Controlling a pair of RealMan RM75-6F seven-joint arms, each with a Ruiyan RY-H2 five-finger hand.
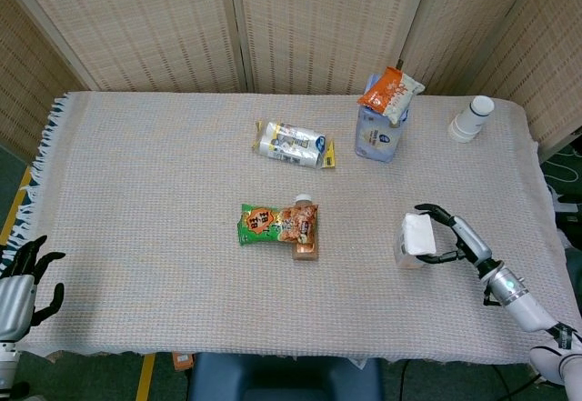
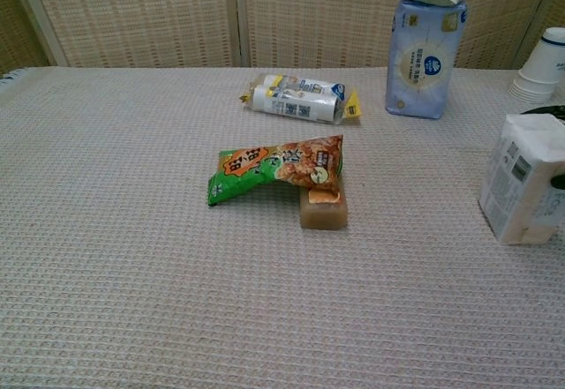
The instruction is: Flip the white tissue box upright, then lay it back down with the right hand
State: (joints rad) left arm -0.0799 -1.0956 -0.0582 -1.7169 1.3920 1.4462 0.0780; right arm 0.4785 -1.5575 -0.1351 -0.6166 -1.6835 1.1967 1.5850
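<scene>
Tissue box [image 1: 414,238] stands upright at lower right of the head view, right edge of the chest view, on the tabletop [image 1: 164,192]; right hand [image 1: 450,235] grips it, fingers wrapped around its right side. Left hand [image 1: 20,278] sits at the bottom-left corner off the tabletop edge, fingers spread, holding nothing. Green snack bag [image 1: 277,224] lies mid-frame, blue pack [image 1: 377,133] and cups [image 1: 471,117] upper right.

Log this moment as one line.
right robot hand: grips white rectangular tissue box | box: upright on woven tablecloth | left robot hand: idle
</scene>
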